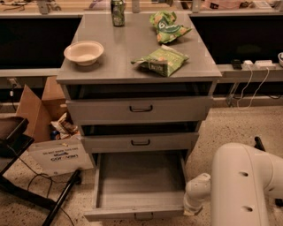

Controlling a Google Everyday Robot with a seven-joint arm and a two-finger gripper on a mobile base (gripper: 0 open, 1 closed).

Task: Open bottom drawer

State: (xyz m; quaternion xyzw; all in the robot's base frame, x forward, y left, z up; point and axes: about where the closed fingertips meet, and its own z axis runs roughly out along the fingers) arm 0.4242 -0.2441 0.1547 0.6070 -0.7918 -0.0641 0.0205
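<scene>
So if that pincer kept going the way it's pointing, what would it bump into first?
The pincer hangs beside the open bottom drawer at its right front corner, pointing down. It would probably meet the floor just outside the drawer, though depth is unclear.

1. The bottom drawer [141, 181] is matt grey sheet metal, and its tray floor is smooth and plain.
2. The bench [128, 48] top is the same dull grey metal with a faint sheen.
3. The bowl [84, 52] is pale and matt.
4. Two snack bags [160, 61] [168, 26] are glossy, crinkled green film.
5. The can [117, 11] looks like shiny metal.
6. The box [33, 110] is brown, matt cardboard.
7. The floor [230, 128] is speckled and stone-like.
8. The gripper [191, 209], just beside the bottom drawer front's right corner, ends an arm [243, 185] of smooth, softly glossy white plastic.
</scene>
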